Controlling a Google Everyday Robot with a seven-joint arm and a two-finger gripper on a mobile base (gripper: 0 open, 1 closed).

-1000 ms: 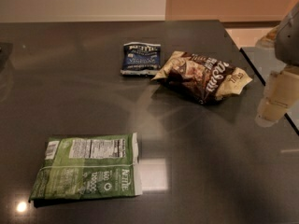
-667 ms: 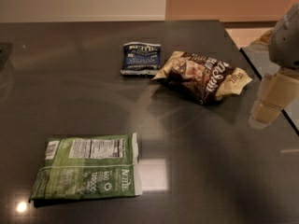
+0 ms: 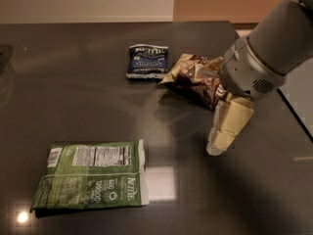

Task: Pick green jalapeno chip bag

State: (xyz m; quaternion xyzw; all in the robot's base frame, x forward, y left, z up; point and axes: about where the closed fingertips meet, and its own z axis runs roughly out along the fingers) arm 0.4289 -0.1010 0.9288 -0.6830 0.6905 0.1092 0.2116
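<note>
The green jalapeno chip bag (image 3: 92, 175) lies flat on the dark table (image 3: 73, 92) at the front left, white nutrition label up, white seam edge on its right side. My gripper (image 3: 217, 143) hangs from the grey arm (image 3: 266, 48) at the right, above the table. It is well to the right of the green bag and apart from it. It holds nothing that I can see.
A small dark blue bag (image 3: 147, 60) lies at the back middle. A brown-and-cream bag (image 3: 195, 77) lies to its right, partly behind my arm. The table's right edge (image 3: 293, 111) runs close by the arm.
My arm has come in from the right edge toward the left and forward, now covering part of the brown-and-cream bag. The bags have not moved.
</note>
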